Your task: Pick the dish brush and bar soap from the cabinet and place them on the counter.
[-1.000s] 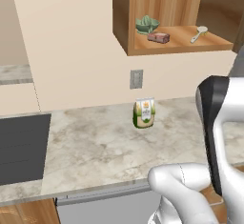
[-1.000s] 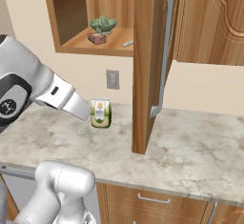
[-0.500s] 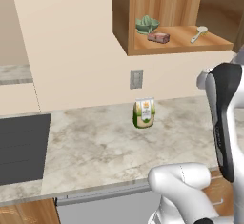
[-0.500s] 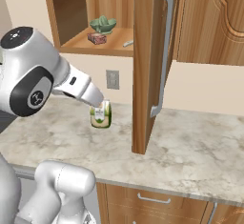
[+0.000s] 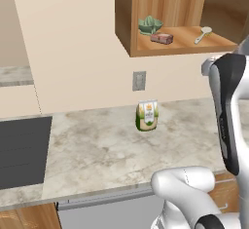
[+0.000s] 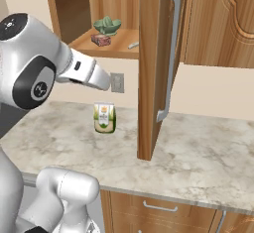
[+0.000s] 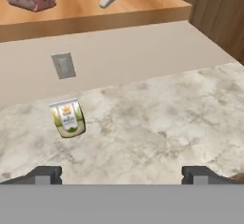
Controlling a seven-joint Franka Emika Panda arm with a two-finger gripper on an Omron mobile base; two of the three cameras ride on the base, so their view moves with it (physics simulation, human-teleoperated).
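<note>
The dish brush (image 5: 202, 34) is lying on the open shelf of the cabinet (image 5: 182, 45), head toward the back. The bar soap (image 5: 161, 38) is sitting at its nine o'clock in the left base view, well apart from it, with a green leafy item (image 5: 150, 25) just behind the soap at eleven o'clock. The cabinet door (image 6: 155, 68) is standing open, edge-on in the right base view, beside the shelf. Below, on the counter (image 5: 107, 150), a green-and-orange packet (image 5: 147, 115) is standing upright under a wall outlet (image 5: 139, 81); a dark cooktop (image 5: 22, 150) is lying far at nine o'clock. The gripper (image 7: 121, 175) is hanging over the counter, fingers spread wide, holding nothing.
</note>
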